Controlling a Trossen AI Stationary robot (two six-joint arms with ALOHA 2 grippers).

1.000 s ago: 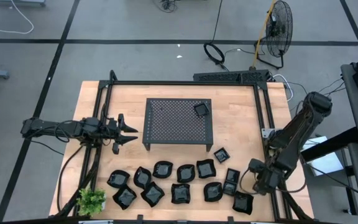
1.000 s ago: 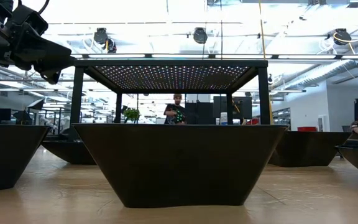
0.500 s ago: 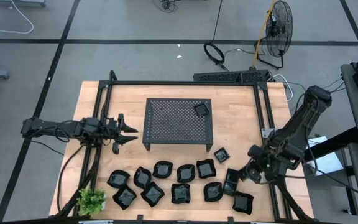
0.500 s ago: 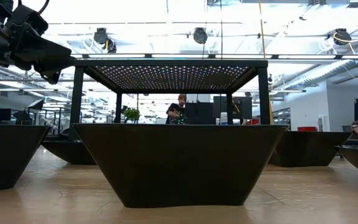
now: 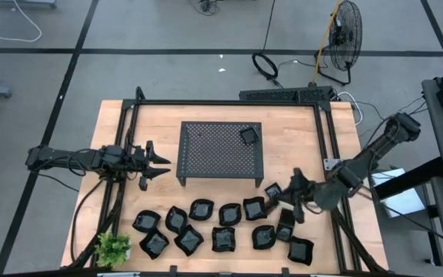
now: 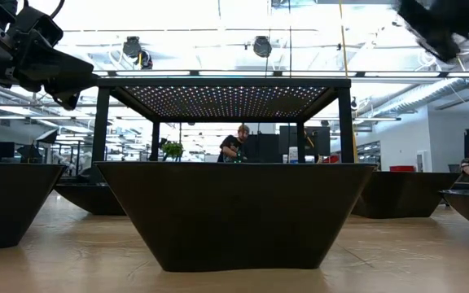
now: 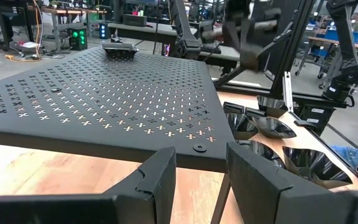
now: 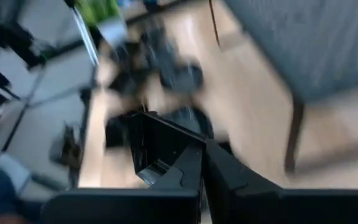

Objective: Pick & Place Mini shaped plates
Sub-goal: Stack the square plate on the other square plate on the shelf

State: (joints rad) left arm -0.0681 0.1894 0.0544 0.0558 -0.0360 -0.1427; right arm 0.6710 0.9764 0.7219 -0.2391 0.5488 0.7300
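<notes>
Swinging in from the bench's right edge, my right hand (image 5: pixel 292 201) now hangs closed on a plate over the small glossy black plates (image 5: pixel 221 227) at the front. I should carry the plate to the rack before opening; my left hand (image 5: pixel 162 164), half open, waits beside the black perforated metal rack (image 5: pixel 220 148).

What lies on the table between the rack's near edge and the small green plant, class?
In the high view, between the rack and the plant lie bare wood and some mini shaped plates at the left end of the cluster.
</notes>
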